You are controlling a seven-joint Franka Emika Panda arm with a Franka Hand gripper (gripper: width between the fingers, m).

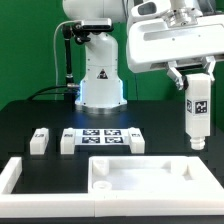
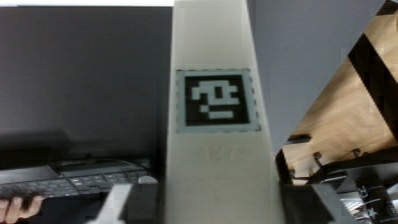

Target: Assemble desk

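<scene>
The black counter (image 1: 30, 115) carries everything. A long low white border frame (image 1: 14, 176) runs along its front edge and turns up the edge on the exterior view's left. Inside that frame, toward the front corner on the exterior view's right, lies the desk top (image 1: 160, 162), a wide white tray with its raised rim facing up. The arm (image 1: 100, 75) rises from the middle of the back edge. In front of it the marker board (image 1: 100, 137) lies flat in mid-counter. Two small white legs (image 1: 40, 140) (image 1: 68, 142) lie just beside the board on the exterior view's left, and a third leg (image 1: 135, 141) lies at its other end. The claw (image 1: 193, 80) is closed on the top of a fourth leg (image 1: 197, 112), held upright behind the desk top's far corner, its tag facing the wrist view (image 2: 217, 150); whether it touches the counter I cannot tell
</scene>
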